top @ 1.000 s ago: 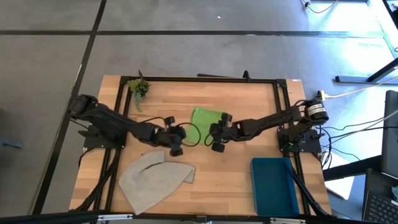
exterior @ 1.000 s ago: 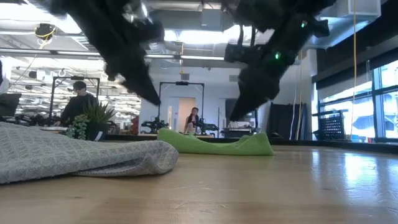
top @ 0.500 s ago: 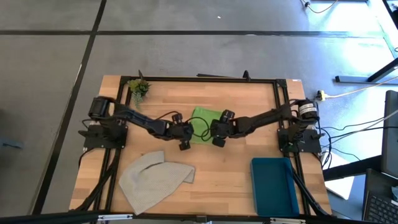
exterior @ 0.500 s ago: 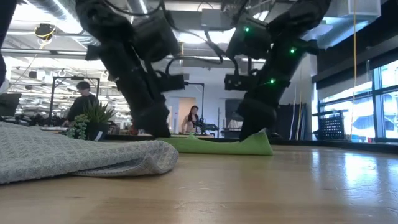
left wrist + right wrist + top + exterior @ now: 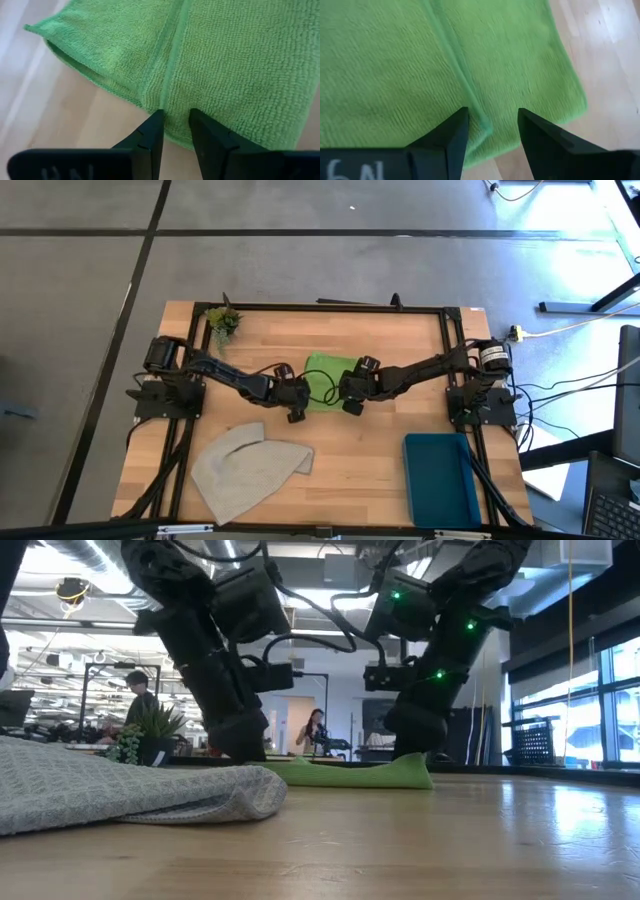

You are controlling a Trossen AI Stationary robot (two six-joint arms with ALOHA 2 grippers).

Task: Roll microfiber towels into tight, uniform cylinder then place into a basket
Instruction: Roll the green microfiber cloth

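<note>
1. A second back I had both arms higher and nearer the front, jaws off the green towel [image 5: 328, 372]. Half a second ago they had dropped to its front edge. Since then almost no change, both sit at that edge.
2. Grey towel [image 5: 248, 468] hasn't moved: same loose fold at the surface's front left.
3. Basket [image 5: 440, 477] sits front right, well apart from both towels. I see nothing in it.
4. Green towel lies folded flat at mid-surface [image 5: 380, 455], between the two arms. Not rolled.
5. Left gripper [image 5: 296, 394] is at the towel's left front corner. In the left wrist view its jaws [image 5: 176, 131] are spread a little, tips down on the towel's near hem, straddling a stitched seam. Cloth shows in the narrow gap; I can't tell if it's pinched.
6. Right gripper [image 5: 351, 389] is at the towel's right front edge. In the right wrist view its jaws [image 5: 492, 131] are spread wider, tips over the near hem with a raised fold running up between them. No clear pinch there either.
7. Low view: both arms come down onto the green towel [image 5: 350, 774], left one [image 5: 240, 740] at its left end, right one [image 5: 415, 735] near its right end.
8. Plant sprig [image 5: 222, 320] at back left corner, clear of everything.
</note>
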